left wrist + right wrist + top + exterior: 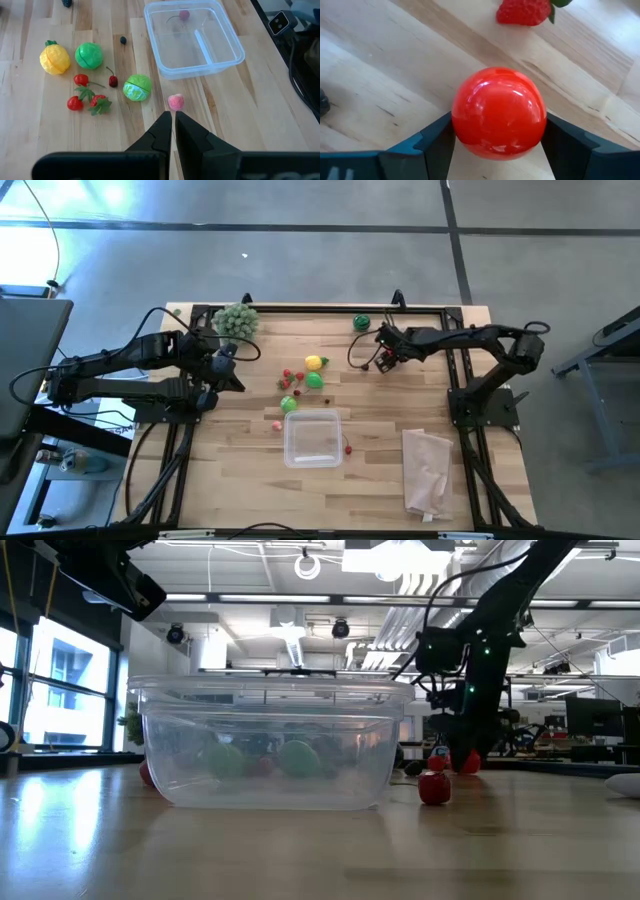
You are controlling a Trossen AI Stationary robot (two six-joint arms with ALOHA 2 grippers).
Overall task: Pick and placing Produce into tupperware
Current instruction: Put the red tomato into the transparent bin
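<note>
My right gripper (497,145) is clamped on a red ball (498,113) at the upper middle of the overhead frame, a strawberry (525,11) lying just beyond it. My left gripper (173,131) has its fingers together, over the table left of the scattered produce (303,380). The clear container (312,438) sits at lower centre, nearly empty.

Table (240,490): pale wooden planks.
Bushy ball (236,320): grey-green, at the table's far edge.
Bag (428,471): pale pinkish, on the table's near right part.
</note>
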